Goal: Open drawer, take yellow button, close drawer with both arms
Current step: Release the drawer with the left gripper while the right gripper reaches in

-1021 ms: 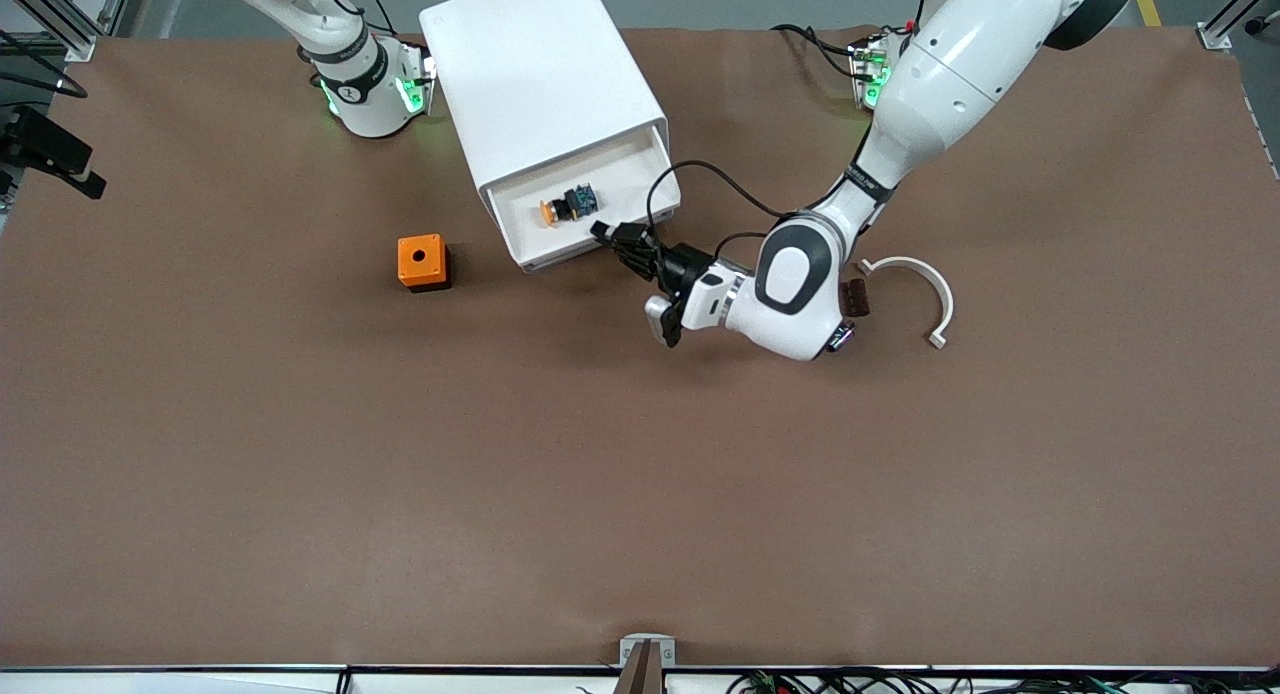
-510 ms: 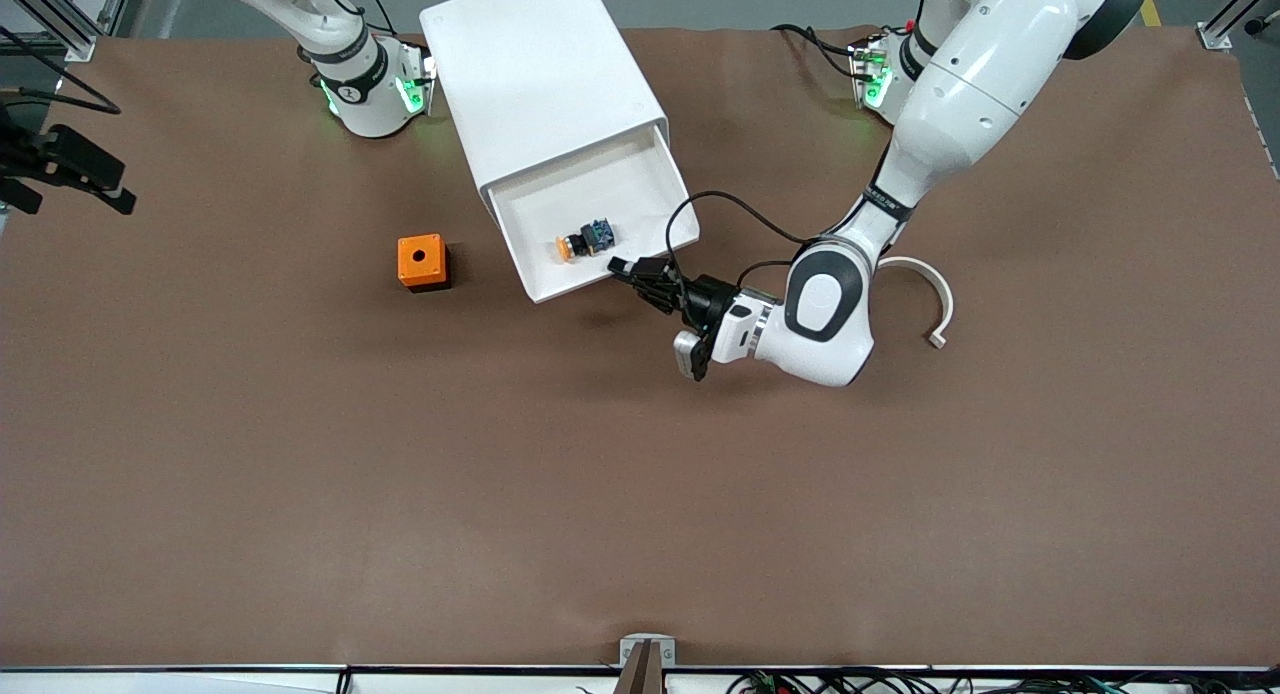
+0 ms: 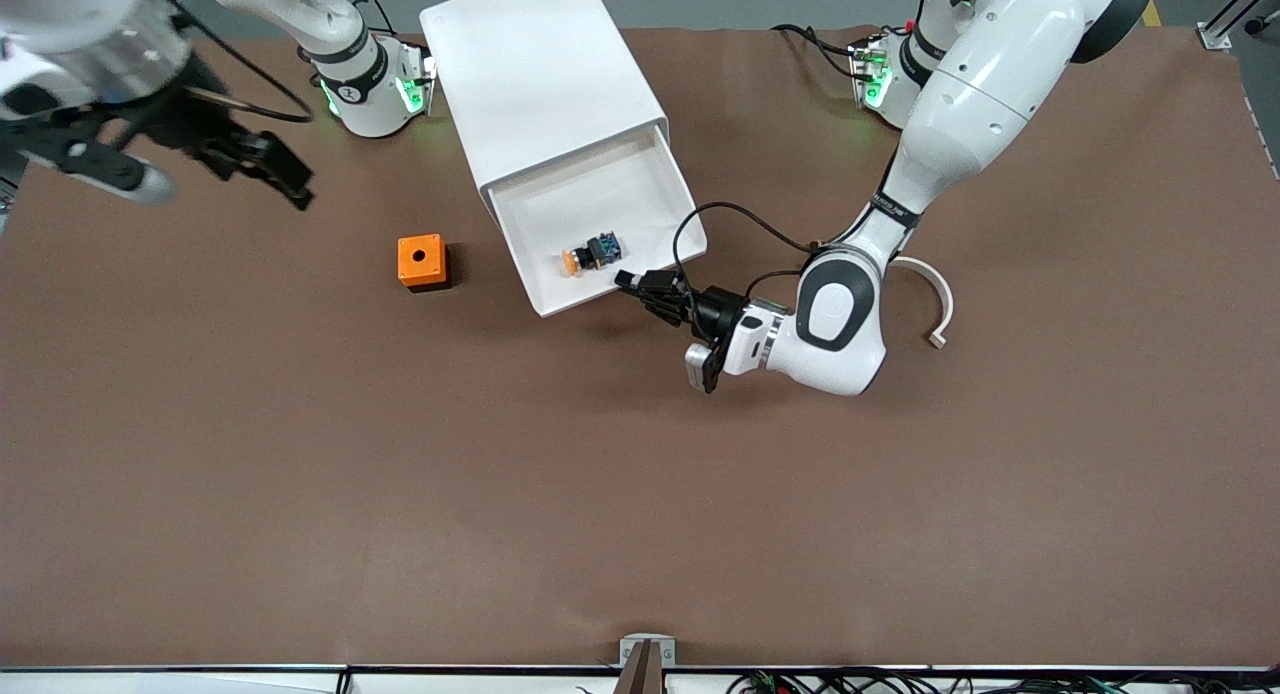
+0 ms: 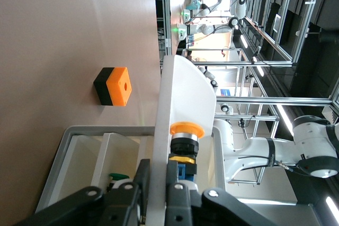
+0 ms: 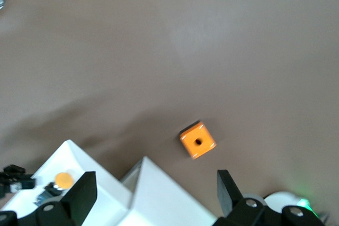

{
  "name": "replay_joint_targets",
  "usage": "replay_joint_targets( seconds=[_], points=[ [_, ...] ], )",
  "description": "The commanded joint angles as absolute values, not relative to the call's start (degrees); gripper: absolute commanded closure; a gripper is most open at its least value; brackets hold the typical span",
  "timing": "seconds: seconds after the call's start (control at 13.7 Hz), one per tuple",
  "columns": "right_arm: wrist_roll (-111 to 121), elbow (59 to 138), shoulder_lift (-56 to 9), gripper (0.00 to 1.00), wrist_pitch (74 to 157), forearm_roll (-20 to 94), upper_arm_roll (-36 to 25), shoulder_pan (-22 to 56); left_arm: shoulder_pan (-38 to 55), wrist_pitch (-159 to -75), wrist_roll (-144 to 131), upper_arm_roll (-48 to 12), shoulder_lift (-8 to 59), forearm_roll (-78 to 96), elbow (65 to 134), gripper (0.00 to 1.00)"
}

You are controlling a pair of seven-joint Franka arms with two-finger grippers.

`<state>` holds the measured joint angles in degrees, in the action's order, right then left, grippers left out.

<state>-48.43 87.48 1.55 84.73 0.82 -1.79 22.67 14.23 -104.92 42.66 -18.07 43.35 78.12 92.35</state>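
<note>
High front view, two wrist views, all showing drawer (image 3: 600, 229)

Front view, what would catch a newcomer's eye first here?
Probably the left gripper pinching the front wall of the pulled-out drawer, where the orange-capped button lies. Next, the orange cube beside the cabinet, toward the right arm's end, with the open right gripper up over the table there.
</note>
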Motion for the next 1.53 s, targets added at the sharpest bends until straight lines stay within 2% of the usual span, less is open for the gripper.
replay_joint_targets(
  seconds=[0.0,0.29,0.51,0.88,1.17,1.46],
  points=[
    [-60.77,86.57,-2.88,0.00,84.99,1.23,-2.55,28.19,14.06,-105.21,40.44,-17.58,43.86,77.70,90.79,0.00],
    [-76.79,86.75,-7.46,0.00,88.40,3.32,-2.55,34.97,11.61,-105.12,29.82,-17.67,43.24,68.50,87.20,0.00],
    [-81.19,86.66,-9.49,0.00,92.71,7.99,-2.55,36.29,9.50,-105.12,24.54,-17.67,43.16,60.23,83.77,0.00],
    [-89.55,86.40,-14.76,0.00,99.83,8.00,-2.64,38.85,4.58,-105.12,23.29,-17.67,41.58,46.17,82.80,0.00],
    [-96.76,83.60,-20.73,0.00,101.07,7.65,-2.64,40.16,2.56,-105.12,23.20,-17.67,40.43,30.71,79.98,0.00],
    [-97.73,82.44,-23.81,0.00,102.21,7.65,-2.64,41.39,0.79,-105.12,22.68,-17.58,39.64,22.78,78.93,0.00]
  ],
)
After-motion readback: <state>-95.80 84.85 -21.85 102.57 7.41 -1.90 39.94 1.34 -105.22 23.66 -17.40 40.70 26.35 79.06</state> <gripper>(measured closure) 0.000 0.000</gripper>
